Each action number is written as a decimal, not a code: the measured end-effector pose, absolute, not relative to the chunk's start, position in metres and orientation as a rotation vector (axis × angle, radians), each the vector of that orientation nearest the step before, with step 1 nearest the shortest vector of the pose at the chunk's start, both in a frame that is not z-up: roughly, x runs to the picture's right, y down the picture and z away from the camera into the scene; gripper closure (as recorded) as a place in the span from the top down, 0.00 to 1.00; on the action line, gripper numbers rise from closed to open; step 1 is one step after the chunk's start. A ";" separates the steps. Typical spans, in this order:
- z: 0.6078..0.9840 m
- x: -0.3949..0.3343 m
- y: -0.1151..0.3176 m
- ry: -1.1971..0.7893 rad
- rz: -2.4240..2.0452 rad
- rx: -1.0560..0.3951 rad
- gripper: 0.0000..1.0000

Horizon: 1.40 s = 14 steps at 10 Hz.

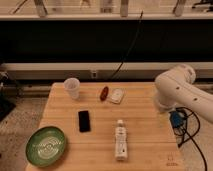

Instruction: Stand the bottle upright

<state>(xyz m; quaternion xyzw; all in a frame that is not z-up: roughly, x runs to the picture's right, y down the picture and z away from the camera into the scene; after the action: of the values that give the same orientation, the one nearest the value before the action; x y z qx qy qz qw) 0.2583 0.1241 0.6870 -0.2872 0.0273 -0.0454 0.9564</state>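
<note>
— How are the fingers of the gripper [163,114]?
— They stand wide apart and hold nothing. They hang under the white arm [180,90], at the edge of the table [145,112].
— And the bottle [120,141]?
— It lies flat on the wood, well apart from the fingers, to their left in the view and nearer to the camera. Farther from them lies the black phone [84,121].

The table [145,115] holds cup [72,87], red object [104,93], white square [117,95], phone [84,121], bottle [120,141] (lying flat), green plate [46,146].
</note>
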 end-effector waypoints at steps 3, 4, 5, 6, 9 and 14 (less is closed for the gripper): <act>0.691 0.242 0.130 0.050 -0.185 -0.588 0.80; 0.693 0.233 0.132 0.047 -0.227 -0.589 0.80; 0.695 0.229 0.135 0.046 -0.257 -0.592 0.80; 0.696 0.225 0.137 0.043 -0.289 -0.595 0.80; 0.699 0.209 0.143 0.037 -0.373 -0.597 0.80; 0.703 0.191 0.153 0.026 -0.505 -0.594 0.80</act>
<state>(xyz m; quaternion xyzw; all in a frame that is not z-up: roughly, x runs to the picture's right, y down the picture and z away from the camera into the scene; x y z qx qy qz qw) 0.1911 0.1531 0.7034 -0.2894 0.0126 -0.2463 0.9249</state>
